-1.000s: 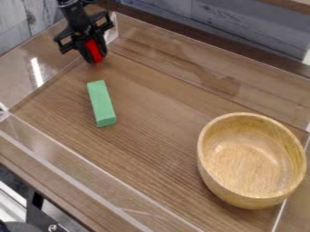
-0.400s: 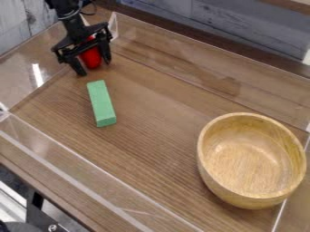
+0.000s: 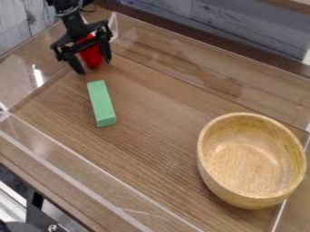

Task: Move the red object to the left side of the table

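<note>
Pincer (image 3: pixel 82 52): jaws spread wide, pointing steeply down, straddling the red object (image 3: pixel 90 57) without clamping it. Red object: small, oval, longer than wide; resting on the bench (image 3: pixel 169 100), directly between the fingers and reaching up above the fingertips. Landmark: green block (image 3: pixel 101 102), long axis running away from the camera; red object lies beyond its far end, near the clear wall. Wooden bowl (image 3: pixel 252 159): well apart from the block, on the opposite side. Judgement: object looks delivered; a straight lift clears it.

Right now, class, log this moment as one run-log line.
tool: open | small oval red toy fruit: between fingers, on brown wood-grain table, far-left corner
</note>
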`<move>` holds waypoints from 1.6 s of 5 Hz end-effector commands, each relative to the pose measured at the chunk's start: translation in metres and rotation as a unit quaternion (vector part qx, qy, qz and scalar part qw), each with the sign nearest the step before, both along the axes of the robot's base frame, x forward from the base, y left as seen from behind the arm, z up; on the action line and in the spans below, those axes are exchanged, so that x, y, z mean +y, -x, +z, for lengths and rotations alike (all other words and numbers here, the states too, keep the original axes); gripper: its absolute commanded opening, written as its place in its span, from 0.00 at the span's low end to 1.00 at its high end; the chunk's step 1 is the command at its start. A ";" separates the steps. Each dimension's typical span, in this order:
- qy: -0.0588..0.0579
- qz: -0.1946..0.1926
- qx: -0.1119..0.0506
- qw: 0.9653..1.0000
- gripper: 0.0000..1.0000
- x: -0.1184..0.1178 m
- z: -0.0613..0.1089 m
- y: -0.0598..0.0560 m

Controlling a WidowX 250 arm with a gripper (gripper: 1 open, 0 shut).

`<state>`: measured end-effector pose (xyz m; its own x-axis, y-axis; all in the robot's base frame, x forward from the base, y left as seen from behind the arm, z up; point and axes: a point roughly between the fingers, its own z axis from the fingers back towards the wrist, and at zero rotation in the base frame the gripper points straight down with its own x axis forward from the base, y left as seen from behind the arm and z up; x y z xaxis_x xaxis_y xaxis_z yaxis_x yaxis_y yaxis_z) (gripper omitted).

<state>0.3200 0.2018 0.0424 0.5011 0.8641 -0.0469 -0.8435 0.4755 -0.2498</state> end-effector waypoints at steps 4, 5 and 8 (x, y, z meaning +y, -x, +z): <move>-0.034 0.018 -0.034 0.999 1.00 0.007 0.038 0.007; -0.036 -0.002 -0.038 0.999 0.00 0.002 0.052 -0.002; -0.057 0.007 -0.025 0.998 1.00 0.012 0.028 0.005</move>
<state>0.3129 0.2078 0.0515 0.4958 0.8682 0.0200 -0.8452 0.4877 -0.2185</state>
